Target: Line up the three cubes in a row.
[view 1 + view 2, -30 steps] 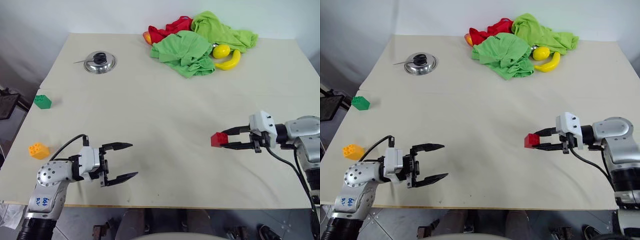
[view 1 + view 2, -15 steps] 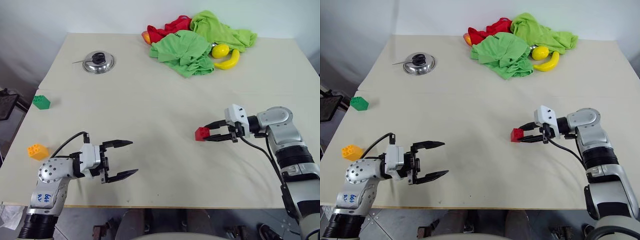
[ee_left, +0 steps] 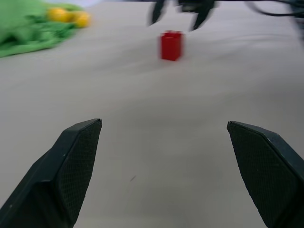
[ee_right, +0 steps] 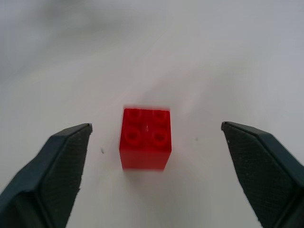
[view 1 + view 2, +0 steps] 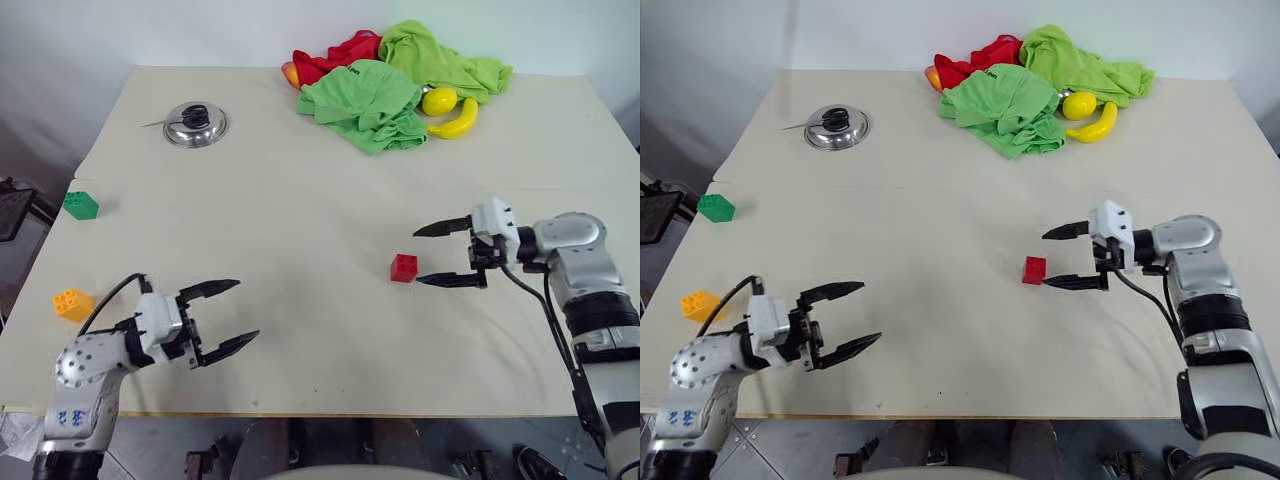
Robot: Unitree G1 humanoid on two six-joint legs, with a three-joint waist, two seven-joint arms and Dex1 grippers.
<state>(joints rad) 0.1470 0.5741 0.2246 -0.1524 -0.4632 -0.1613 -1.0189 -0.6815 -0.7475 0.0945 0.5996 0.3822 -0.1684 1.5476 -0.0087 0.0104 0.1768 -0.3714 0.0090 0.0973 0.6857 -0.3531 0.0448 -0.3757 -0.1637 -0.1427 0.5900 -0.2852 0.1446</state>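
The red cube [image 4: 145, 137] is smooth, shiny plastic with round studs on top. The green cube [image 5: 81, 204] and the orange-yellow cube [image 5: 73, 303] look like the same plastic. The desk [image 5: 300, 200] has a dull, pale top. The pot lid [image 5: 196, 123] is shiny metal. The green cloth [image 5: 365, 100] is soft and crumpled. The claw fingers [image 3: 71, 166] are dull black with tiny bumps.

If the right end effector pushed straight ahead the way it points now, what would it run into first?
Most likely the small red studded plastic brick: the right wrist view shows it centred ahead of the open right end effector, resting on the cream table, apart from both fingers. Depth is hard to judge.
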